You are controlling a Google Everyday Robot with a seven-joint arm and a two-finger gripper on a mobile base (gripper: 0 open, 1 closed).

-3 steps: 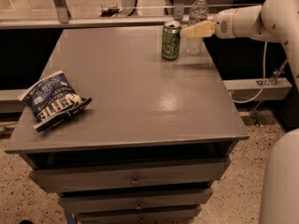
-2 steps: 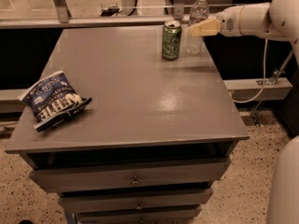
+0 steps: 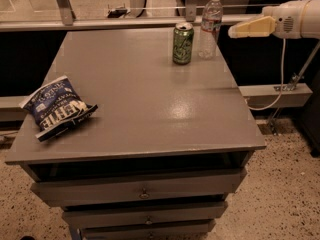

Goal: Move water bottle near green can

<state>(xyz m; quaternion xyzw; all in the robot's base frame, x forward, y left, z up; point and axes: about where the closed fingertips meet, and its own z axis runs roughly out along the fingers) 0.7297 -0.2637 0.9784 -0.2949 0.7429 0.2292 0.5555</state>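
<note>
Water bottle [image 3: 210,26] stands upright on the desk [image 3: 150,114], just beside the green can [image 3: 183,44], on the can's right and a little behind it. You can see a narrow strip of desk between the two, so they are close but not touching. The bottle's white cap rises well above the can's silver top. Both sit near the far right corner of the desk, and the can is upright too.

Your gripper [image 3: 237,32] hangs in the air to the right of the can, beyond the bottle and past the desk's right edge, at about the height of the bottle's middle. Its pale yellow tip points left toward the bottle, with a clear gap between them. It holds nothing. From this side-on angle you cannot tell how wide it stands. The white arm [image 3: 292,19] runs off to the right behind it, and a white cable [image 3: 278,84] drops below it.

Far to the left of the can and nearer the front edge, a blue chip bag [image 3: 56,108] lies flat on the desk. Drawers [image 3: 144,191] show below the front edge.
</note>
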